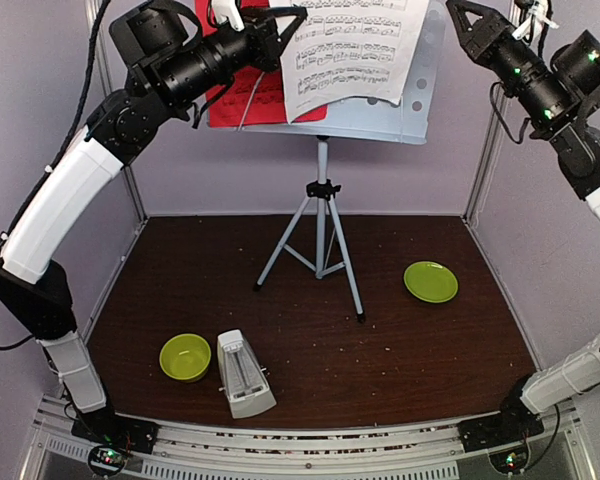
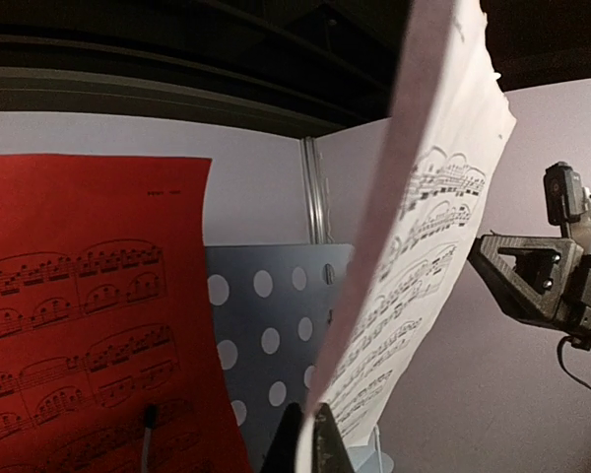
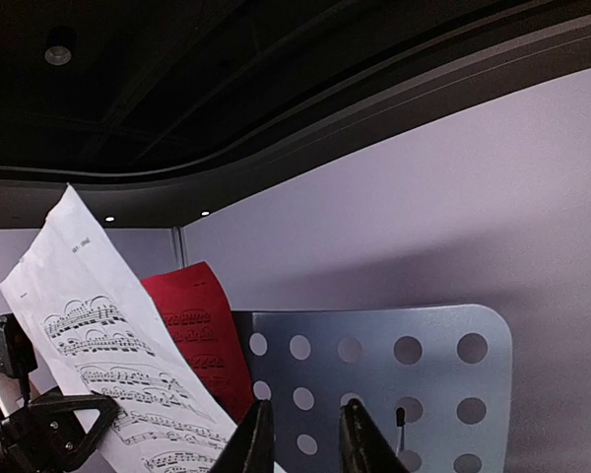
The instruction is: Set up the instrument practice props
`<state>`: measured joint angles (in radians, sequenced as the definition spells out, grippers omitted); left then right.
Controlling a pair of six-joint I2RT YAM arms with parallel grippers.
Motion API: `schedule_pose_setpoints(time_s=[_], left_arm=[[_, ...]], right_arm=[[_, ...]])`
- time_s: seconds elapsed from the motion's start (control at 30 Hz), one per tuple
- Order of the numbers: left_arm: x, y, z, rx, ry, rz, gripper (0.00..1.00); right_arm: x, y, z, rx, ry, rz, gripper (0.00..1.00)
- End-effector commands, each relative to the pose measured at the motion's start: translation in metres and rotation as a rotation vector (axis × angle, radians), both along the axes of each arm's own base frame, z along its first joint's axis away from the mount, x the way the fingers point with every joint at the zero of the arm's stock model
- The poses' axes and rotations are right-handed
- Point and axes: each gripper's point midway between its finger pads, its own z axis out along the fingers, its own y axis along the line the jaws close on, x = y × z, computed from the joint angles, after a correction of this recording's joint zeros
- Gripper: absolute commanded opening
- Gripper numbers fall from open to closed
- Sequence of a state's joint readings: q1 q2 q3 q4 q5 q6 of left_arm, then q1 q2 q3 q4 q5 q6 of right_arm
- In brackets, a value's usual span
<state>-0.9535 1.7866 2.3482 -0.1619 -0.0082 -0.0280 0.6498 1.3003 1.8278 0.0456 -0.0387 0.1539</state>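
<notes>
One edge of the white sheet (image 2: 424, 227) sits pinched in the left claw (image 2: 307, 441) — right claw (image 3: 301, 436) parted, empty.

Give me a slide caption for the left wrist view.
Left gripper pinches white printed music sheet beside red printed music sheet on perforated pale music stand.

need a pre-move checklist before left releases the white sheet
1. Left gripper hold on white sheet: ok, pinched at one edge.
2. White sheet flat against music stand: not ok, it angles away from the desk.
3. Sheet's bottom edge on the stand's ledge: cannot tell from these views.
4. Red sheet seated: ok, it lies against the stand.
5. Right gripper out of the way: ok, open, empty, off to the stand's side.
</notes>
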Motion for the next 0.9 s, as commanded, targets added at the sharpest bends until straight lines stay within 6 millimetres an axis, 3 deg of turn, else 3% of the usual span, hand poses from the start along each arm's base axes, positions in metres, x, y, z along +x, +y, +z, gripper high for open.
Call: schedule_pose_setpoints(time_s=[0.0,0.23,0.37,0.57,0.73,0.87], left_arm=[[0.015,0.021,0.016,-0.059,0.0,0.066,0.0],[0.026,0.029,0.011,-0.007,-0.001,0.155,0.0],[0.027,0.025,0.005,-0.004,0.031,0.132,0.0],[0.035,0.027,0.005,-0.028,0.038,0.174,0.0],[0.038,0.022,0.0,-0.007,0.029,0.177,0.0],[0.038,0.02,0.0,-0.004,0.017,0.176,0.0]], right_arm=[[0.029,-0.006,0.002,0.025,0.071,-0.109,0.24],[0.061,-0.005,-0.021,0.02,0.215,-0.168,0.29],[0.08,0.005,-0.053,0.004,0.342,-0.155,0.31],[0.09,0.017,-0.08,-0.031,0.439,-0.12,0.3],[0.096,0.02,-0.089,-0.047,0.46,-0.127,0.32],[0.097,0.02,-0.078,-0.047,0.438,-0.133,0.32]])
